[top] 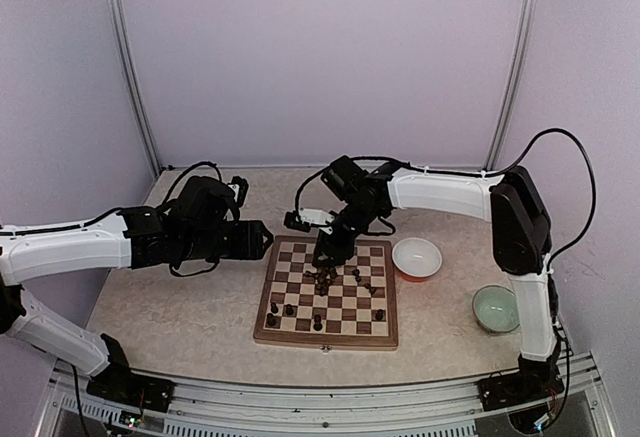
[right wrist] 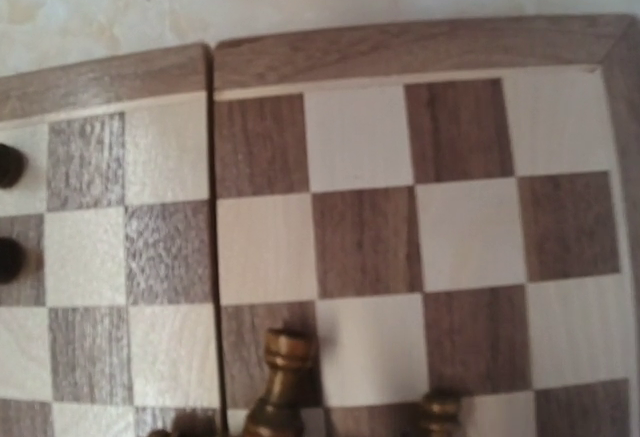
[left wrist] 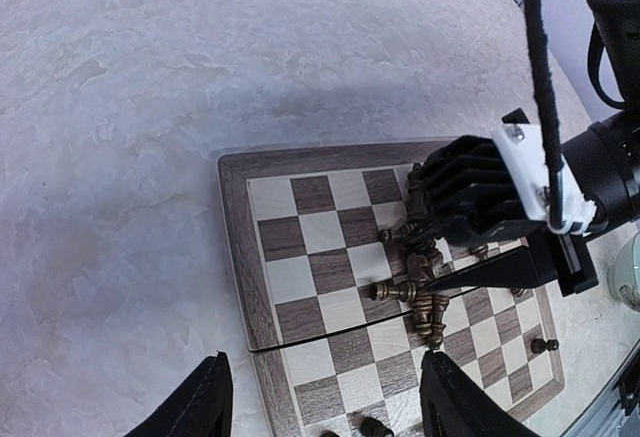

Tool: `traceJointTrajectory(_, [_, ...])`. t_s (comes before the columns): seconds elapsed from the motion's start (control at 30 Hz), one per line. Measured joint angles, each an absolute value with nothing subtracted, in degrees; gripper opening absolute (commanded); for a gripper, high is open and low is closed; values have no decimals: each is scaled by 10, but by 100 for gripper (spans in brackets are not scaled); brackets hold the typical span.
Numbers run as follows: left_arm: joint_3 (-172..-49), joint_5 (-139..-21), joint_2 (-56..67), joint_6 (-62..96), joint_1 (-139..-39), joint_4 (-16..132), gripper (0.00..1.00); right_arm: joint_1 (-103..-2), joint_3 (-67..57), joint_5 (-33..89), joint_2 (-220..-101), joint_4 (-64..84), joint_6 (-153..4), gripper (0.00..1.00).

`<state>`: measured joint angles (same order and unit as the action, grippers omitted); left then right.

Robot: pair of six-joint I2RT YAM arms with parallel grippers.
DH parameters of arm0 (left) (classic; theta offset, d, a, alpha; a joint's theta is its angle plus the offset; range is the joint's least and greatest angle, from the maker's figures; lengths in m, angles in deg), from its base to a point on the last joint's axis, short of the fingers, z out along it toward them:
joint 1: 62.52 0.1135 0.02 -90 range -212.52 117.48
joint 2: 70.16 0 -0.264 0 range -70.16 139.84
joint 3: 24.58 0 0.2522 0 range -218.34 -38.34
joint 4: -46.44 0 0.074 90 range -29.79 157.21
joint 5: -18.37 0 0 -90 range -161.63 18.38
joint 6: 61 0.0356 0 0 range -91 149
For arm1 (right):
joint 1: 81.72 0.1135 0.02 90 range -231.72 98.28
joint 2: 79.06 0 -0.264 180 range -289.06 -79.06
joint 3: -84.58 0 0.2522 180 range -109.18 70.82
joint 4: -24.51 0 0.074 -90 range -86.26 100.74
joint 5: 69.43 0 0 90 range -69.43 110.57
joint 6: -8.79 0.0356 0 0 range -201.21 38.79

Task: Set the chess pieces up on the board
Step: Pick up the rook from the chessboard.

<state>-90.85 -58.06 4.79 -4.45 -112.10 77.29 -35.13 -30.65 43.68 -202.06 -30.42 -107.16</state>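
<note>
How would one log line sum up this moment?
left gripper: open, empty | right gripper: over heaped chess pieces, grip unclear | board: setup unfinished

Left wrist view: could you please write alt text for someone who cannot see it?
The right pincer reaches into a heap of toppled dark chess pieces on the wooden chessboard. The left pincer hangs open and empty at the bottom edge.

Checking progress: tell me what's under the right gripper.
A heap of toppled chess pieces lies on the board below the right gripper. Anything directly beneath its body is covered.
</note>
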Motion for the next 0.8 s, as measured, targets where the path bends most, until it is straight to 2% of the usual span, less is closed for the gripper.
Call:
traceJointTrajectory(0.33, [-909,-578,48,-47,-1121,771,64,-331,-401,403,-2089,-375,-1059,35])
traceJointTrajectory(0.8, [-907,-579,63,-47,-1121,770,65,-326,-410,371,-2112,-412,-1051,38])
